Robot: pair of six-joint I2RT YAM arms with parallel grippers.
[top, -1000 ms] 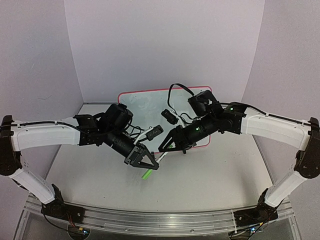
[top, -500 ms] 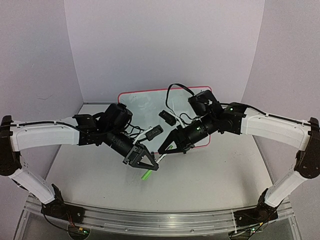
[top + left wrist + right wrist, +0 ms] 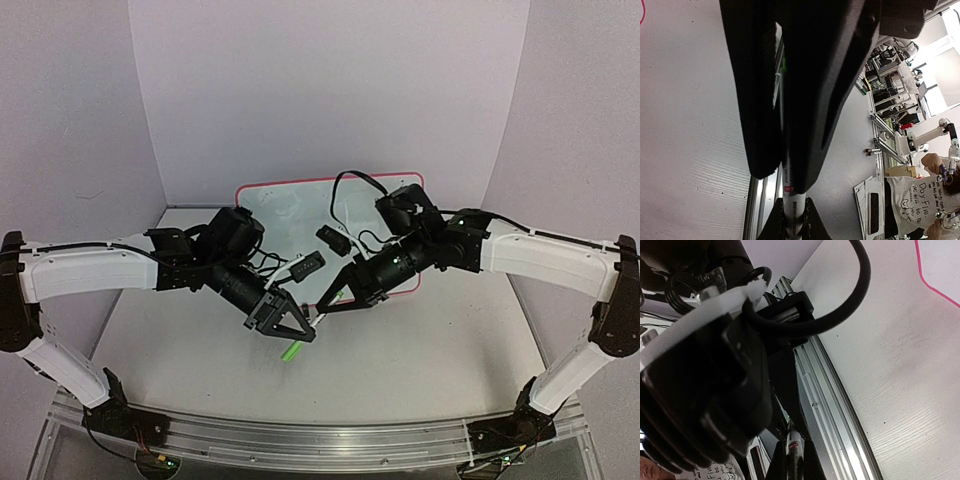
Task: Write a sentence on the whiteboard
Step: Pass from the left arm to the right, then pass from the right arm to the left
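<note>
The whiteboard [image 3: 270, 195], white with a pink rim, lies at the back centre, half hidden by both arms; its rim corner [image 3: 935, 285] shows in the right wrist view. Faint thin marks [image 3: 288, 208] on its left part are too small to read as a sentence. A white marker pen [image 3: 317, 318] with a green cap [image 3: 292, 349] hangs above the table in front of the board. My left gripper [image 3: 305, 330] is shut on its body [image 3: 790, 205]. My right gripper [image 3: 325, 304] is shut on its other end [image 3: 794, 447], tip to tip with the left.
An aluminium rail [image 3: 300, 435] runs along the table's near edge, below both arm bases. Lilac walls close the table at the back and sides. The right arm's black cable [image 3: 355, 180] loops over the board.
My right gripper has moved a little left and down and shut on the marker's free end. The left gripper has held the marker still.
</note>
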